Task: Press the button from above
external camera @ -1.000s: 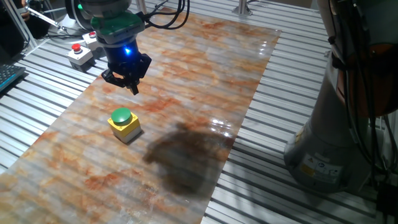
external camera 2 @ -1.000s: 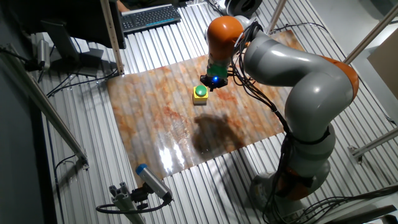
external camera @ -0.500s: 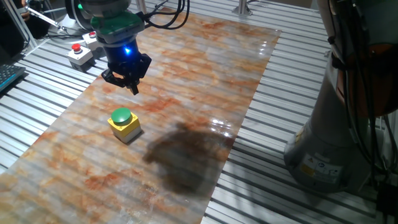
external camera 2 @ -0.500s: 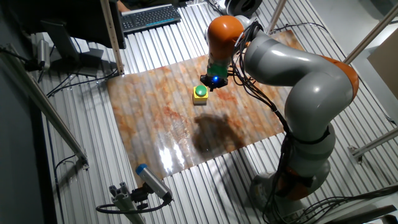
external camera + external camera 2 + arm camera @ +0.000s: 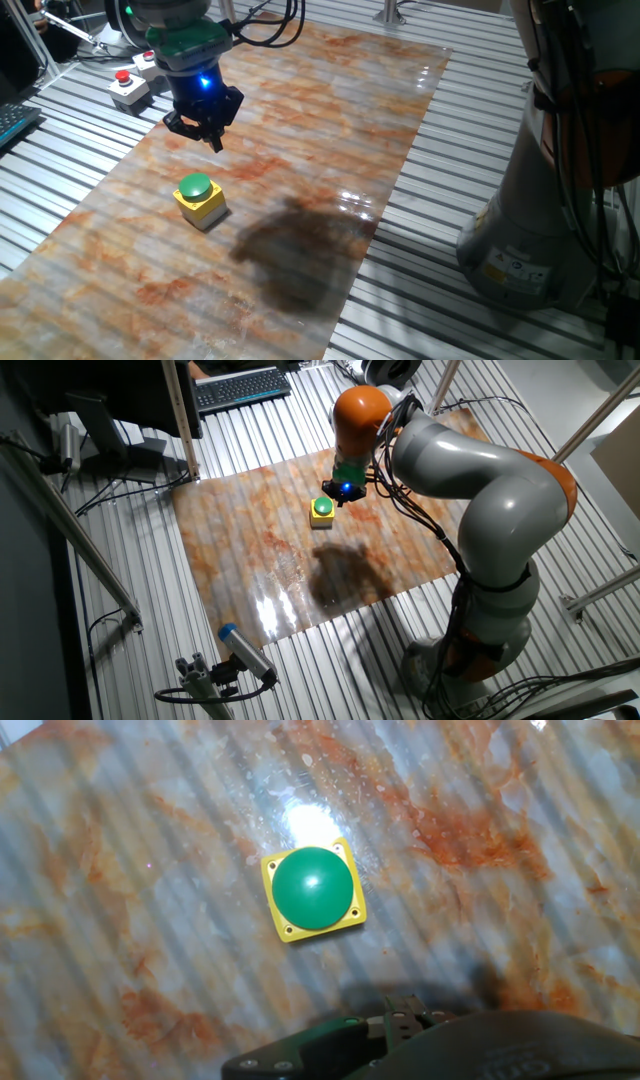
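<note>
No change from a second ago: jaws (image 5: 203,131) shut, still hovering above the untouched button (image 5: 195,187), awaiting descent.

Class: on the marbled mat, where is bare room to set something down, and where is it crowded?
Bare: the mat right of the button, and the near strip in front of it. Crowded: the far-left corner, under the gripper by the grey box.
</note>
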Action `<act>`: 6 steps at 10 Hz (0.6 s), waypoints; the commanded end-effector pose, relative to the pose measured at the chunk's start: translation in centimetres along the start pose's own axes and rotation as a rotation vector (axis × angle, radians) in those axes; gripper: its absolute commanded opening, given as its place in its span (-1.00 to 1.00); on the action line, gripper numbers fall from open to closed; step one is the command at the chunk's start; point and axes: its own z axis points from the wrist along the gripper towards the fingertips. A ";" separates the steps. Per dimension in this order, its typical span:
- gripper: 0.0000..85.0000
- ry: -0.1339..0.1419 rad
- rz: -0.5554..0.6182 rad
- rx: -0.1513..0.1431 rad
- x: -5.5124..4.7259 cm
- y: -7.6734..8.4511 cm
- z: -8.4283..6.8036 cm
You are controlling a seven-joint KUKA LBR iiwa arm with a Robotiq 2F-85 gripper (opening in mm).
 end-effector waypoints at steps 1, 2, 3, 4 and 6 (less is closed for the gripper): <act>-1.00 0.000 0.001 -0.001 0.0 0.0 0.0; -1.00 -0.009 0.000 0.022 0.0 0.0 0.0; -1.00 -0.014 -0.005 0.029 0.0 0.0 0.0; -1.00 -0.011 -0.009 0.016 0.0 0.0 0.0; -1.00 -0.031 -0.050 0.063 0.0 0.0 0.0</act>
